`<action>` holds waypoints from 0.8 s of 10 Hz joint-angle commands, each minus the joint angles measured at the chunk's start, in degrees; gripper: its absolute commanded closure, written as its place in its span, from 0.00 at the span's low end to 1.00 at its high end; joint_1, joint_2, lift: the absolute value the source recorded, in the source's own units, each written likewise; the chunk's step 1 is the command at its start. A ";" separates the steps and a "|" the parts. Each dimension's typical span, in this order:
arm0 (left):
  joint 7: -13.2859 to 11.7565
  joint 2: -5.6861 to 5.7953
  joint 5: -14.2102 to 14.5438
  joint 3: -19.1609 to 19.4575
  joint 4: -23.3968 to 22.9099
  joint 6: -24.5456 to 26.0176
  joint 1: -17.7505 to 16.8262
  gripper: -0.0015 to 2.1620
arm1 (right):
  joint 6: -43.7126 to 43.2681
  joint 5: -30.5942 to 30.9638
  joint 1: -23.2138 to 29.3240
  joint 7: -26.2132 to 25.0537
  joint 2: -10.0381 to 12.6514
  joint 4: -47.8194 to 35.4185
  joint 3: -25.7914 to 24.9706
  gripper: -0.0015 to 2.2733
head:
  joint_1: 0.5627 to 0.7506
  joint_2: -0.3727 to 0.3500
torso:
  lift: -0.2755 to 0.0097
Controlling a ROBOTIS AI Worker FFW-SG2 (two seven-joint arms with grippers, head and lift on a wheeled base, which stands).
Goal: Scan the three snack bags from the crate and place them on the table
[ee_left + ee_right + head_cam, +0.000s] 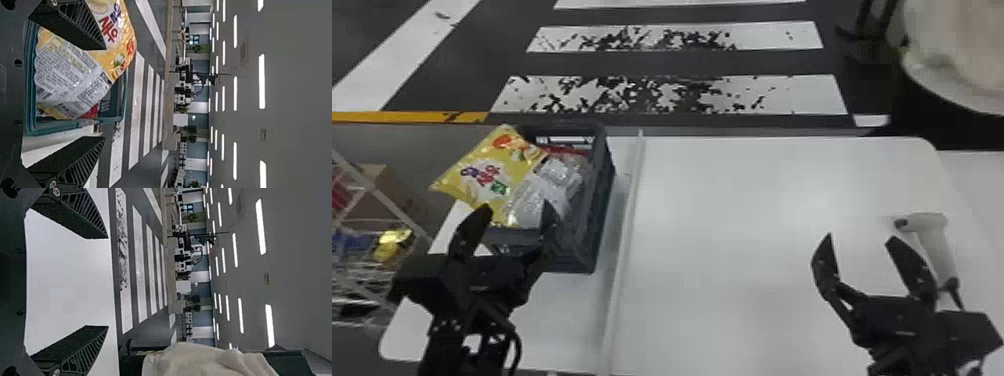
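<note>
You have both arms reaching forward from the near side. Left gripper [517,206]: at the crate's near end, fingers apart and empty. Right gripper [860,237]: above the right part of the worktop [732,200], beside the scanner [927,222], fingers likewise apart and empty. Note the print: large red and purple lettering on the yellow snack bag [477,192]; dense small text and a barcode on the silvery bag [64,72]. Both sit in the dark crate [602,210], the yellow one tilted out over its left side; something red shows beneath the silvery one.
</note>
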 commanded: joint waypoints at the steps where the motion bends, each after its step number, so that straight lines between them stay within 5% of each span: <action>1: -0.98 -0.16 2.68 4.02 -0.51 2.46 -0.56 0.03 | 0.24 0.00 -0.02 0.00 -0.01 0.00 0.01 0.03 | 0.70 0.71 | 0.75; 3: -3.44 -0.42 6.28 8.68 -0.24 6.16 -1.96 0.03 | 0.42 0.00 -0.11 0.00 -0.01 0.00 0.10 0.03 | 0.70 0.77 | 0.75; 8: -7.66 -0.16 9.62 17.64 4.24 15.65 -9.52 0.03 | 1.12 0.18 -0.02 0.09 -0.01 -0.09 0.45 0.03 | 0.70 0.92 | 0.75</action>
